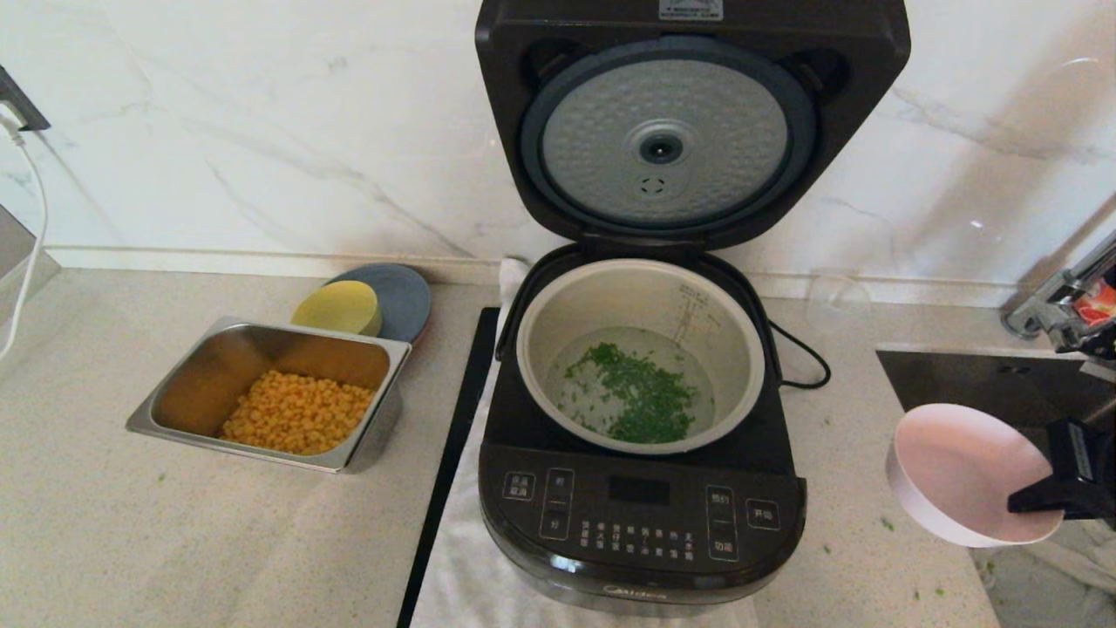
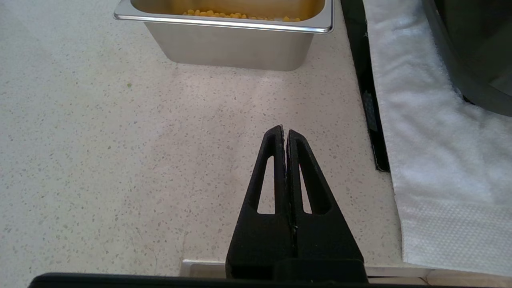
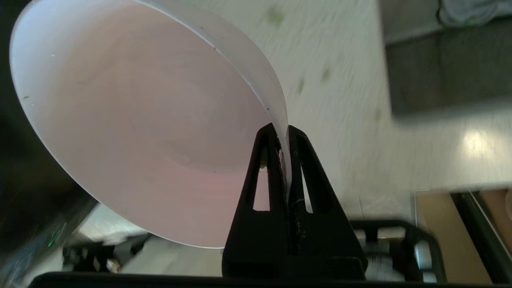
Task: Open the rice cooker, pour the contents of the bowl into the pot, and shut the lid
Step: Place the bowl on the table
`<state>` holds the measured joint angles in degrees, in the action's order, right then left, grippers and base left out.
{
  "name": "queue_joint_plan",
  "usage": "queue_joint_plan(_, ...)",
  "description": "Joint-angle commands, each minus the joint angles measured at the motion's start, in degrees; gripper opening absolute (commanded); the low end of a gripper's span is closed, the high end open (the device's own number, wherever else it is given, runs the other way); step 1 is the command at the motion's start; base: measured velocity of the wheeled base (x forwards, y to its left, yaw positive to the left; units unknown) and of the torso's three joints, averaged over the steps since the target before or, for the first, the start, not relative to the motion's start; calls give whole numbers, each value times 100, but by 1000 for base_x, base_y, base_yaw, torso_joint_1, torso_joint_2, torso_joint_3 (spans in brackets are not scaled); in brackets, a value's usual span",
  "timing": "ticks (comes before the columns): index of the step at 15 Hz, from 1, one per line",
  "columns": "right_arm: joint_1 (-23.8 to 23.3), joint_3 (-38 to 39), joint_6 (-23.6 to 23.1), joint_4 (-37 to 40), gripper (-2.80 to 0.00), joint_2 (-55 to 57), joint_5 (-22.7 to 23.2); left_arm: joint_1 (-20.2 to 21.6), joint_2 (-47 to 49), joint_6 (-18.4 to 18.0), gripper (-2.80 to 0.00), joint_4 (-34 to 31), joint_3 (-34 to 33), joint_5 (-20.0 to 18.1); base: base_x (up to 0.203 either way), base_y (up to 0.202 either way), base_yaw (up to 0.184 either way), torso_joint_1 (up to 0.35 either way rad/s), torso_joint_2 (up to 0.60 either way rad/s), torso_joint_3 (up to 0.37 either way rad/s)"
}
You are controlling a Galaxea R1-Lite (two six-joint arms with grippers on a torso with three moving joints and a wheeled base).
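Clamped on the rim of the bowl (image 3: 144, 132), the right gripper (image 3: 282, 134) pinches the thin white wall between its two black fingers, one inside and one outside. From the head view the bowl (image 1: 959, 471) sits at the lower right of the frame, tilted with its pinkish inside facing up and left, bare of herbs, held above the counter (image 1: 131, 523) to the right of the rice cooker (image 1: 641, 515). The right gripper (image 1: 1037, 501) reaches in from the right edge.

At centre frame the rice cooker stands on a white cloth (image 1: 453, 576), its lid (image 1: 671, 131) swung fully up against the marble wall (image 1: 261, 131), the dimpled silver disc of its underside facing the camera. Inside, the pot (image 1: 558, 314) holds the contents of the bowl (image 1: 645, 397): chopped green bits floating in a patch on the water. A few green flecks dot the counter to the right of the cooker.

Lower in the left wrist view, the left gripper (image 2: 286, 132) hangs over bare counter with its fingers pressed together on nothing, well apart from the work. Ahead of it is the steel tray (image 2: 236, 48), seen at left centre of the head view with yellow corn kernels (image 1: 296, 423) heaped in its near end. Behind the tray lie a yellow dish (image 1: 338, 307) and a grey-blue plate (image 1: 405, 296), overlapping. A black strip (image 1: 453, 445) runs along the cloth's left edge.
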<state>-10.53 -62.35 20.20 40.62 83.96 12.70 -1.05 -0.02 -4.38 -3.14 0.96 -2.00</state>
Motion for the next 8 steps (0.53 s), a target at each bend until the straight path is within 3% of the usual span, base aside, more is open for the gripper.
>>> queue_joint_plan(1, -283, 337, -135, -566, -280, 737, 20, -1, -6, -2, -280, -2, 0, -2, 0, 0, 0, 0, 0, 0)
queue_joint_plan(8, -494, 852, -200, -1939, -280, 1776, 91, -1, -6, -2, -280, -2, 0, -2, 0, 0, 0, 0, 0, 0)
